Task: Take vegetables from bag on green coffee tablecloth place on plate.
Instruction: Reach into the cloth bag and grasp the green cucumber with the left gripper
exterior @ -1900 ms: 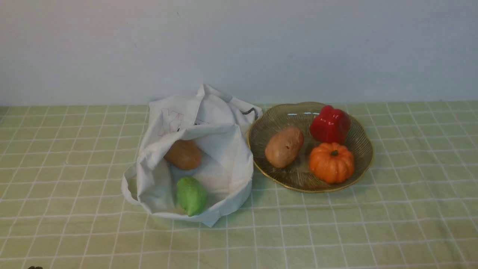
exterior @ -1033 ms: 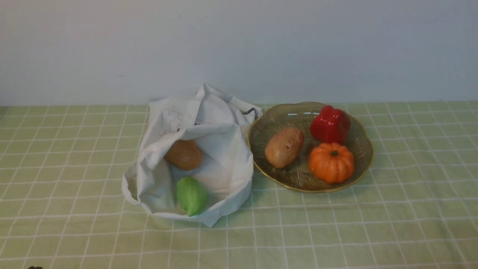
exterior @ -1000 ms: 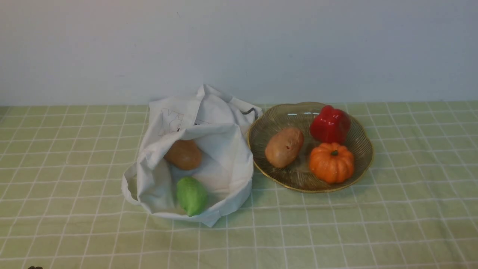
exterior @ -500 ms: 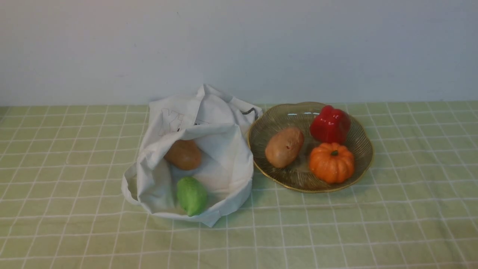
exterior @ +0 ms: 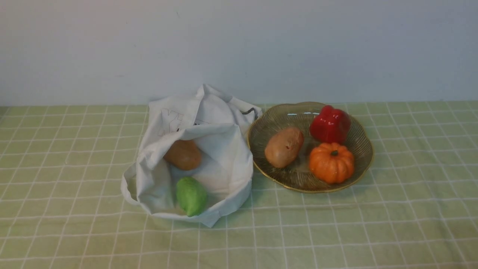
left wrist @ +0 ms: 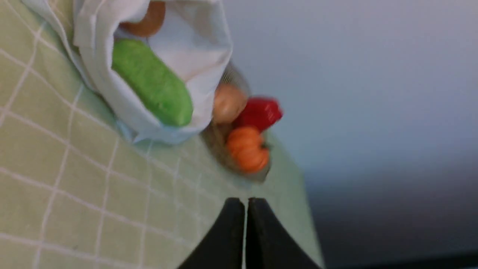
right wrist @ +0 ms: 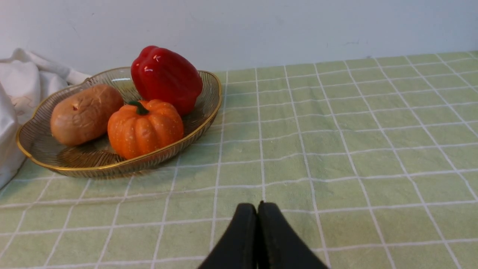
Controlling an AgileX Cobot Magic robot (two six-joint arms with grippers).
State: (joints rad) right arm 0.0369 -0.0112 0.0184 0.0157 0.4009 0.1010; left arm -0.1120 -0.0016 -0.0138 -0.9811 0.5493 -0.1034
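Left gripper (left wrist: 244, 203) and right gripper (right wrist: 257, 207) are both pinched shut, empty, clear of the bag (exterior: 220, 134) centre-left, whose slumped-open mouth leaves gourd (exterior: 191, 195) and potato (exterior: 183, 154) reachable, plate (exterior: 298, 178) just right of it.

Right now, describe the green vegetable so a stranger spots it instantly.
A white bag lies left of the amber plate on the checked cloth. In its open mouth, at the front, sits the gourd: bright green, unlike the orange-brown potato behind it.

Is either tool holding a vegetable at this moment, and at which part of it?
Nothing is held. The left tool and the right tool are both shut on nothing.
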